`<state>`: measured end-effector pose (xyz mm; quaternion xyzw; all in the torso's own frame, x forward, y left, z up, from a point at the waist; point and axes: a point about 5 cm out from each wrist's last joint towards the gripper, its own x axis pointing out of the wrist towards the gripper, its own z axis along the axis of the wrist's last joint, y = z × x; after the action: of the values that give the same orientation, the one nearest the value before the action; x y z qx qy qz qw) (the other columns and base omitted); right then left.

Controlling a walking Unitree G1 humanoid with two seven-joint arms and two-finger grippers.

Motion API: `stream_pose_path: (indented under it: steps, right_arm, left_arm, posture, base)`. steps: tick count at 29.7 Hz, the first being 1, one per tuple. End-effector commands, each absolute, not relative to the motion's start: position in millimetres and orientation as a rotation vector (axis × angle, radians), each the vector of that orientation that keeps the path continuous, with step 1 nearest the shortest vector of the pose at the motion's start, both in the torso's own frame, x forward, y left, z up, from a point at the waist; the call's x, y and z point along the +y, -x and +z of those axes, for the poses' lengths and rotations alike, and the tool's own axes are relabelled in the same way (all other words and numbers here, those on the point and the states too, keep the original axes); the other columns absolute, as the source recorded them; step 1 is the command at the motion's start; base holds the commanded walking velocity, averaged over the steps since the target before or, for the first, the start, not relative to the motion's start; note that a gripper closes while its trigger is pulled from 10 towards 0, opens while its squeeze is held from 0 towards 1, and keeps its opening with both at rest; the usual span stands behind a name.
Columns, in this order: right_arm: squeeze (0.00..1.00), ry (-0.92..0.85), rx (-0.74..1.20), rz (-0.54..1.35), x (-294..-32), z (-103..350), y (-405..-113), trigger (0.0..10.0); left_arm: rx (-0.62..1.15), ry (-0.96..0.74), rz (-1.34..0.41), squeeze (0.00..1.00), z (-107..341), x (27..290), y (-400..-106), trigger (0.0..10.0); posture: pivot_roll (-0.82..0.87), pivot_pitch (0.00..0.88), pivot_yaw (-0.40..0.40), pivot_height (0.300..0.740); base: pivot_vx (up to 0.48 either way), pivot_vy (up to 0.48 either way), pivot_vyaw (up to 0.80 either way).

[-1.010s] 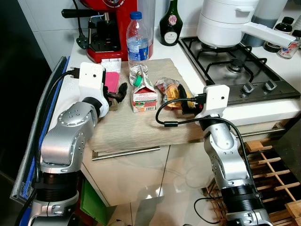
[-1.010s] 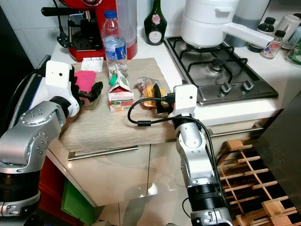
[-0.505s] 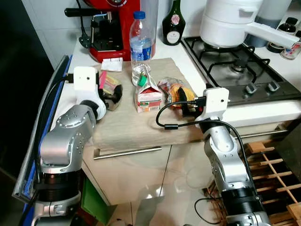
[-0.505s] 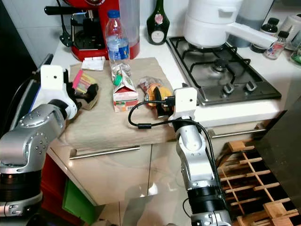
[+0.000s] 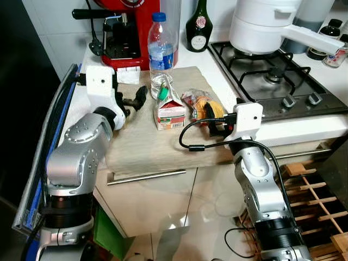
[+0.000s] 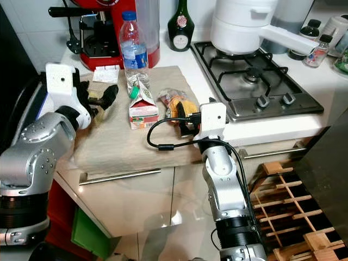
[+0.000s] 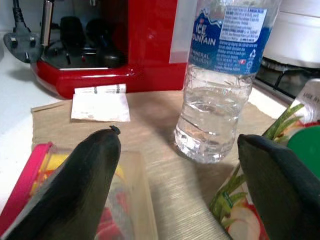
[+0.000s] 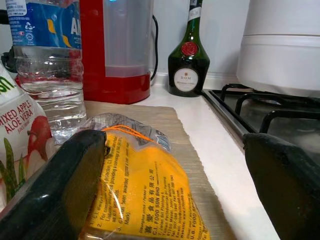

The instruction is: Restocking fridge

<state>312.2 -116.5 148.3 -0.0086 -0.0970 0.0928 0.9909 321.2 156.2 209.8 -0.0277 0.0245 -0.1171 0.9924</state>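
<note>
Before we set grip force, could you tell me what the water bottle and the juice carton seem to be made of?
Water bottle: clear thin plastic, glossy and ribbed, water visible through it, paper-like blue label. Juice carton: likely coated paperboard, printed, folded gable top with a green cap.

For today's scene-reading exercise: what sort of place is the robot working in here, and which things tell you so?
Most likely a home kitchen: a gas hob with a white pot is set into the counter, a red coffee machine stands at the back, and groceries like a juice carton sit on the worktop.
</note>
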Motion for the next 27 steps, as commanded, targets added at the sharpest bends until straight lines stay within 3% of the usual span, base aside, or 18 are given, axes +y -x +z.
stream_pose_path:
  steps: [1, 4, 5, 7, 8, 11, 18, 27]
  right_arm:
    - [0.00, 0.026, -0.169, 0.180, -117, 144, -312, 10.0]
    - [0.00, 0.025, -0.170, 0.178, -117, 144, -312, 10.0]
    - [0.00, 0.020, -0.178, 0.178, -116, 146, -312, 10.0]
    - [0.00, 0.018, -0.182, 0.178, -115, 147, -312, 10.0]
    - [0.00, 0.016, -0.200, 0.183, -114, 151, -313, 10.0]
    - [0.00, 0.013, -0.275, 0.185, -113, 171, -317, 10.0]
    - [0.00, 0.005, -0.326, 0.121, -125, 186, -327, 10.0]
    - [0.00, 0.091, -0.394, 0.178, -116, 204, -332, 10.0]
  left_arm:
    - [0.045, 0.022, -0.245, 0.00, 208, 156, -322, 0.0]
    - [0.013, -0.018, -0.265, 0.00, 212, 154, -323, 0.0]
    - [-0.021, -0.052, -0.287, 0.00, 217, 151, -323, 3.8]
    - [-0.029, -0.063, -0.290, 0.00, 218, 150, -324, 3.8]
    - [-0.062, -0.052, -0.284, 0.00, 223, 151, -324, 10.0]
    - [-0.203, 0.055, -0.213, 0.00, 243, 157, -326, 10.0]
    - [-0.263, 0.146, -0.244, 0.00, 246, 149, -324, 10.0]
    - [-0.357, 0.097, -0.246, 0.00, 252, 142, -320, 10.0]
  posture:
    - [0.04, 0.000, 0.041, 0.740]
    - [0.04, 0.000, 0.045, 0.740]
    - [0.04, 0.000, 0.047, 0.740]
    - [0.04, 0.000, 0.047, 0.740]
    - [0.04, 0.000, 0.050, 0.740]
    - [0.04, 0.000, 0.059, 0.740]
    - [0.03, 0.000, 0.053, 0.740]
    - [0.06, 0.000, 0.005, 0.740]
  base:
    - [0.000, 0.000, 0.00]
    - [0.000, 0.000, 0.00]
    - [0.000, 0.000, 0.00]
    - [0.000, 0.000, 0.00]
    - [0.000, 0.000, 0.00]
    - [0.000, 0.000, 0.00]
    - [0.000, 0.000, 0.00]
    - [-0.381, 0.208, -0.78]
